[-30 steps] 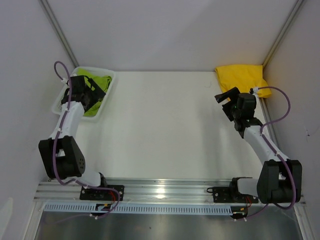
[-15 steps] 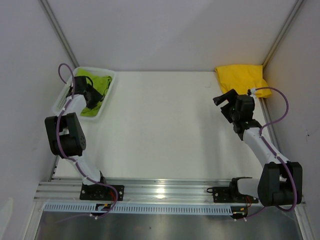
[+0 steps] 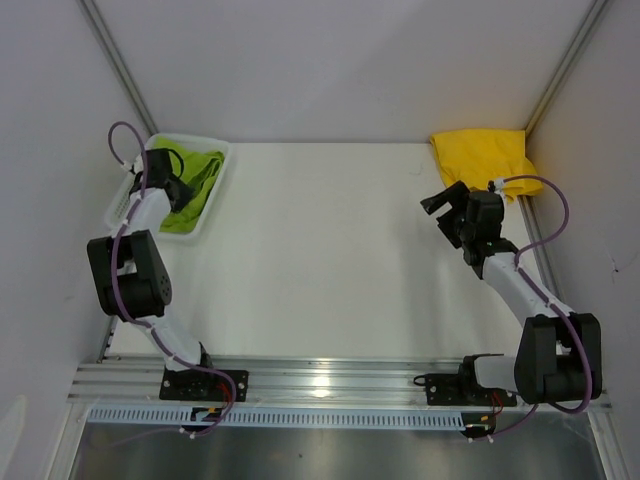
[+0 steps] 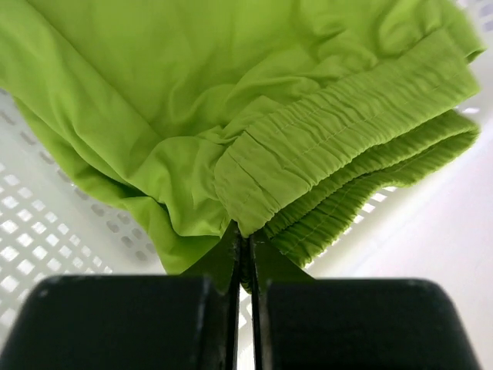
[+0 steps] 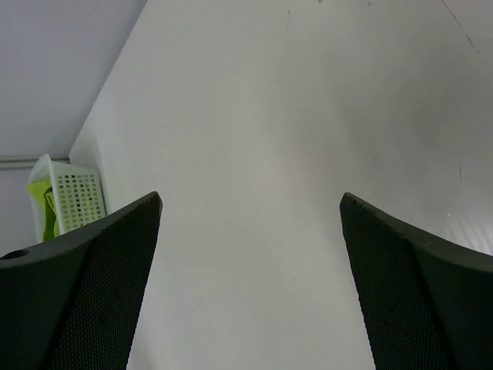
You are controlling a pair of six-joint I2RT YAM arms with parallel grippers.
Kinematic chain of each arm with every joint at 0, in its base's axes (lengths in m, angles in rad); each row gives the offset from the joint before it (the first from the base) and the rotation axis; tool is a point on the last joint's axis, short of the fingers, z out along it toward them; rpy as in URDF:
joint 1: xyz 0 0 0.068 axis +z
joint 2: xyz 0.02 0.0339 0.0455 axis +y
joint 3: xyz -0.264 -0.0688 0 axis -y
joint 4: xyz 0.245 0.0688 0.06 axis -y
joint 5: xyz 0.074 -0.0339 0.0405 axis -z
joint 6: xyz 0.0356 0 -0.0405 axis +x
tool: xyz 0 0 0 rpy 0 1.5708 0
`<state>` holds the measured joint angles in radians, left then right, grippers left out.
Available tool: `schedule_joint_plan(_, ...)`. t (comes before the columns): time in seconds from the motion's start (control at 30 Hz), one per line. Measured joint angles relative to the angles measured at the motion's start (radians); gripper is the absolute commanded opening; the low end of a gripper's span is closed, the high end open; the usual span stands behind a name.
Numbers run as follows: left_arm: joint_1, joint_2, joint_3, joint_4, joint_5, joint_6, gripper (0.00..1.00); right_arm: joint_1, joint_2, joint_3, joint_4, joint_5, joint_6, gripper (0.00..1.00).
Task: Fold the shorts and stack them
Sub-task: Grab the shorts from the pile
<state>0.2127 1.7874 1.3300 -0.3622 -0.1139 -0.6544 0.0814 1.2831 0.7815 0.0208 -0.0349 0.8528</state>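
A white table [image 3: 320, 250] fills a grey-walled booth, with two arms bolted at its 6 o'clock edge. In the overhead view the left arm covers part of the one white plastic mesh basket [image 3: 190, 139] at 10 o'clock and much of the cloth inside it. No leg openings can be made out on either garment, and no label shows on the yellow one.

There are two pairs of shorts. The lime green cloth shorts [image 4: 231, 100] lie bunched in the basket, their long axis running roughly from 1 to 7 o'clock overhead. In the left wrist view their gathered elastic waistband runs from the fingertips toward 2 o'clock. The bright yellow cloth shorts [image 3: 482, 158] lie flat in the table's 1 o'clock corner, long axis from 9 to 3 o'clock, with a cable crossing their near right corner.

The left gripper [image 4: 245, 239] is clamped tight on a fold of the green waistband. The right gripper [image 5: 250, 198] is spread wide and holds nothing, over bare table just below the yellow shorts.
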Motion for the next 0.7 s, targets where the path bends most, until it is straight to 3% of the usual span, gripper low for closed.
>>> schedule_joint_plan(0.23,0.000,-0.127,0.024,-0.022,-0.012,0.000,0.00,0.017,0.019,0.000,0.008,-0.016,-0.001,0.98)
schedule_joint_plan(0.4,0.000,-0.159,0.250,-0.023,0.076,0.004,0.00,0.039,0.022,0.001,0.006,-0.035,-0.010,0.98)
schedule_joint_plan(0.5,0.000,-0.222,0.338,0.066,0.172,0.008,0.00,0.050,0.022,0.001,0.005,-0.043,-0.020,0.98)
schedule_joint_plan(0.7,-0.001,-0.453,0.363,0.351,0.394,-0.021,0.00,0.062,0.015,0.001,0.008,-0.068,-0.028,0.97)
